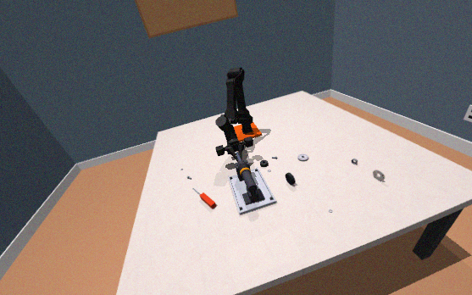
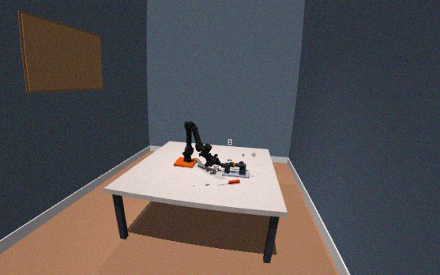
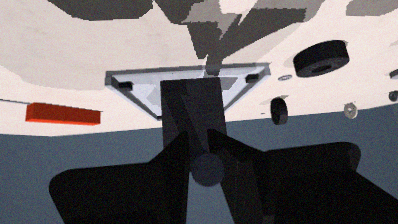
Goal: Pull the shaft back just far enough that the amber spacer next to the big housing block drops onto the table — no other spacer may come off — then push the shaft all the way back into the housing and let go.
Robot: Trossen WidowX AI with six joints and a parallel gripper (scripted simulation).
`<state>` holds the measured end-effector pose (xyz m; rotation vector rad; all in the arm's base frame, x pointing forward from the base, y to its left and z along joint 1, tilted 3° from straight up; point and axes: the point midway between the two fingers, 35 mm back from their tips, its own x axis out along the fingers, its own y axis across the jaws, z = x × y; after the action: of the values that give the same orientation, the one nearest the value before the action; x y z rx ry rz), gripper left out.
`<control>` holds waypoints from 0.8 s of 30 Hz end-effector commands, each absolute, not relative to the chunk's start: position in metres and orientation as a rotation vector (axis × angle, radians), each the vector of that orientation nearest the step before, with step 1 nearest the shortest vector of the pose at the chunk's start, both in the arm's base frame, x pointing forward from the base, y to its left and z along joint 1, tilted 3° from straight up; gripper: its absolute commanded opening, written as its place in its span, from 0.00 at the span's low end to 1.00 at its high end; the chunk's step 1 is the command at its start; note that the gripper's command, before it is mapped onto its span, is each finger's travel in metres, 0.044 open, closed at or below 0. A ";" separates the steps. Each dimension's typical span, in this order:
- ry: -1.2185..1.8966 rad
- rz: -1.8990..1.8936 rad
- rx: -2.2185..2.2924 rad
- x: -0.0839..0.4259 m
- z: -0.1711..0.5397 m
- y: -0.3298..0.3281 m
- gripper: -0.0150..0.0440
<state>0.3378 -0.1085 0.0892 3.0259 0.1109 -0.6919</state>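
My gripper (image 1: 238, 154) (image 2: 220, 164) (image 3: 197, 135) is shut on the shaft, whose round end (image 3: 207, 170) shows between the fingers in the wrist view. The shaft runs into the dark block nearest the arm (image 2: 227, 168) (image 3: 192, 107). The amber spacer (image 1: 244, 170) (image 2: 234, 164) is a thin ring around the shaft line, between that block and the far block (image 2: 242, 169). It is up off the base plate (image 1: 236, 199) (image 2: 236, 175) (image 3: 145, 92). Dark pieces sit beside it on the same line. In the wrist view the near block hides the spacer. Gaps between the pieces are too small to tell.
A red screwdriver (image 1: 208, 200) (image 2: 234, 182) (image 3: 62, 113) lies beside the plate. On the other side are a black ring (image 1: 263, 163) (image 3: 321, 58), a black wheel (image 1: 290, 178) (image 3: 279, 111), a pale disc (image 1: 302, 157) and a grey ring (image 1: 379, 175). Small screws and washers lie around.
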 end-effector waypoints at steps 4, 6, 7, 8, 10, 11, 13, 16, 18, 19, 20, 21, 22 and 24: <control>0.110 -0.692 3.022 0.336 0.089 -0.109 0.25; 0.110 -0.692 3.022 0.336 0.089 -0.109 0.25; 0.110 -0.692 3.022 0.336 0.089 -0.109 0.25; 0.110 -0.692 3.022 0.336 0.089 -0.109 0.25; 0.110 -0.692 3.022 0.336 0.089 -0.109 0.25; 0.110 -0.692 3.022 0.336 0.089 -0.109 0.25; 0.110 -0.692 3.022 0.335 0.089 -0.109 0.25; 0.110 -0.692 3.022 0.335 0.089 -0.109 0.25; 0.110 -0.693 3.022 0.335 0.089 -0.109 0.25; 0.110 -0.693 3.022 0.335 0.089 -0.109 0.25; 0.110 -0.693 3.022 0.335 0.089 -0.109 0.25; 0.110 -0.693 3.022 0.334 0.089 -0.109 0.25; 0.110 -0.693 3.022 0.334 0.089 -0.109 0.25; 0.110 -0.693 3.022 0.334 0.089 -0.109 0.25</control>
<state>0.3352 -0.1087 0.0889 3.0259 0.1110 -0.6923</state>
